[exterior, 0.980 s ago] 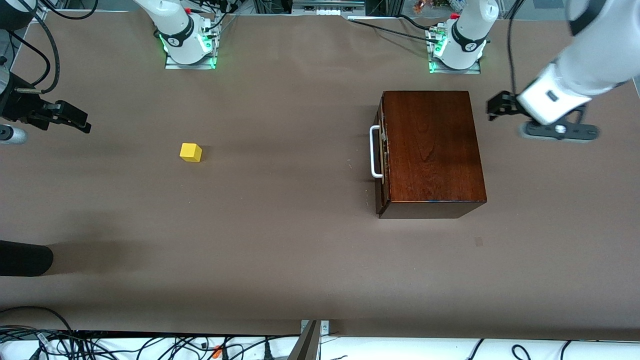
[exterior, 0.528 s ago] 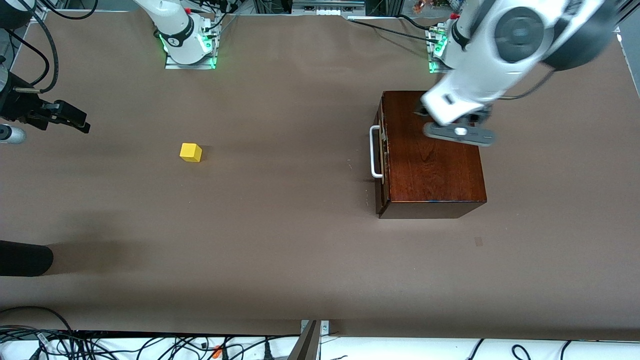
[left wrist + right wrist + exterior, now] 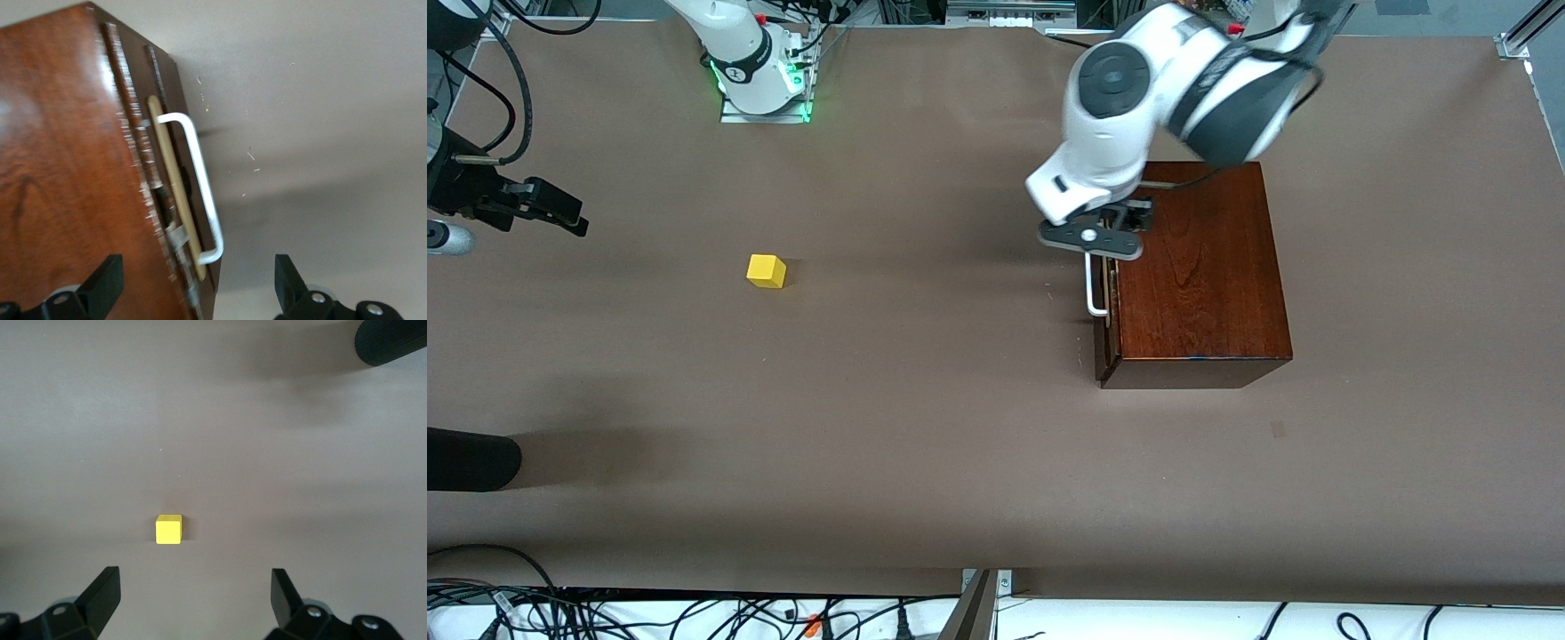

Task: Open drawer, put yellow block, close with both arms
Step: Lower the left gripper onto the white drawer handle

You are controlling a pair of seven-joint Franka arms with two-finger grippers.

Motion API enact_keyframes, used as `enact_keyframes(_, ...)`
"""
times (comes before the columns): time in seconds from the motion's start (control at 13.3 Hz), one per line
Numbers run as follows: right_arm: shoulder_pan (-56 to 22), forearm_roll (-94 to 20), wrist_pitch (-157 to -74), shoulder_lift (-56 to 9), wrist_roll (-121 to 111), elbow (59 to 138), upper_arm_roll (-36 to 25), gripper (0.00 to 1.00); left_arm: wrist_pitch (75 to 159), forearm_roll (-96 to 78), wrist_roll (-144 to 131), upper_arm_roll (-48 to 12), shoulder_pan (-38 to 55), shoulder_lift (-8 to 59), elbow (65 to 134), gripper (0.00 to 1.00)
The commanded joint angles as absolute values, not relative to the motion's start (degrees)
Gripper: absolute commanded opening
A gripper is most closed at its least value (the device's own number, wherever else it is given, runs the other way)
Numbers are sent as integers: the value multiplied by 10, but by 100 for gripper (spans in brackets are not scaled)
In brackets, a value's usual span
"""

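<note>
The dark reddish-brown wooden box [image 3: 1196, 267] stands toward the left arm's end of the table. Its drawer front faces the table's middle and looks shut, with the white bar handle [image 3: 1091, 284] on it. My left gripper [image 3: 1116, 218] hangs over the box's handle edge. In the left wrist view it [image 3: 197, 287] is open and empty, with the handle [image 3: 200, 187] and the box's top [image 3: 60, 173] below it. The yellow block [image 3: 766, 271] lies on the table toward the right arm's end. My right gripper [image 3: 560, 212] waits open and empty above the table; the block [image 3: 169, 529] shows ahead of its fingertips [image 3: 100, 593].
The brown table mat [image 3: 925, 427] stretches between the block and the box. A black rounded object [image 3: 471, 458] pokes in at the right arm's end, nearer to the front camera; it also shows in the right wrist view [image 3: 390, 340]. Cables lie along the near edge [image 3: 694, 613].
My left arm has swung from beside the box at the left arm's end, across the box's top, to over the handle edge. The right arm, the block and the box have not moved.
</note>
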State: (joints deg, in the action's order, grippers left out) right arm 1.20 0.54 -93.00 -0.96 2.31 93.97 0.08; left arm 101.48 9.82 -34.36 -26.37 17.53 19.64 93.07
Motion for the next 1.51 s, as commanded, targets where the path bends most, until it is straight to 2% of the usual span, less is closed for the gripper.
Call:
enact_keyframes(0.0, 18, 11, -921, -9, 29, 932, 10, 100, 1018, 139, -390, -260, 206, 238, 914, 100)
enact_keyframes(0.3, 18, 5, -926, -9, 30, 931, 10, 100, 1024, 181, -392, -260, 209, 252, 941, 100)
enact_keyframes(0.53, 18, 5, -928, -11, 30, 932, 10, 100, 1077, 189, -407, -260, 205, 250, 986, 100)
enact_keyframes(1.43, 11, 8, -926, -11, 29, 934, 11, 100, 1113, 250, -472, -258, 216, 265, 1008, 100)
